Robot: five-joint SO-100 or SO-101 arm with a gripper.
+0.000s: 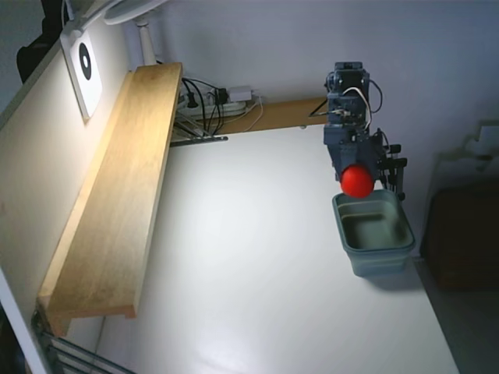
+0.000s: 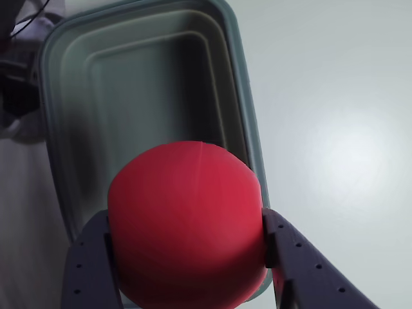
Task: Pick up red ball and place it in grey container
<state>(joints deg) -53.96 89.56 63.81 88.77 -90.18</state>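
Wrist view, nearest the lens: red ball (image 2: 187,222) fills the lower middle of the frame, clamped between the two dark jaws, one pressing each side, so the gripper (image 2: 187,257) is closed on it. A faint seam line shows near the ball's top. Just beyond and below the ball lies the grey container (image 2: 243,96), open mouth up, its stepped inner walls and thick rounded rim plain to see; the ball overlaps the near end of the tub and its right rim, held above it, not inside. To the right of the tub, bare white counter (image 2: 335,129) with a soft glare patch. Fixed view: the same ball (image 1: 358,181) hangs under the blue-grey arm (image 1: 348,117), just over the far rim of the container (image 1: 374,234), which sits on the counter (image 1: 257,257) toward its right edge. Ball clear of the tub floor; the tub interior looks empty. Farther back and left, a long wooden shelf (image 1: 117,202) runs along the wall side of the counter. At the far end, a power strip with tangled cables (image 1: 218,101) and a lamp base (image 1: 144,35). A white card with a dark ring mark (image 1: 84,66) leans on the left wall.
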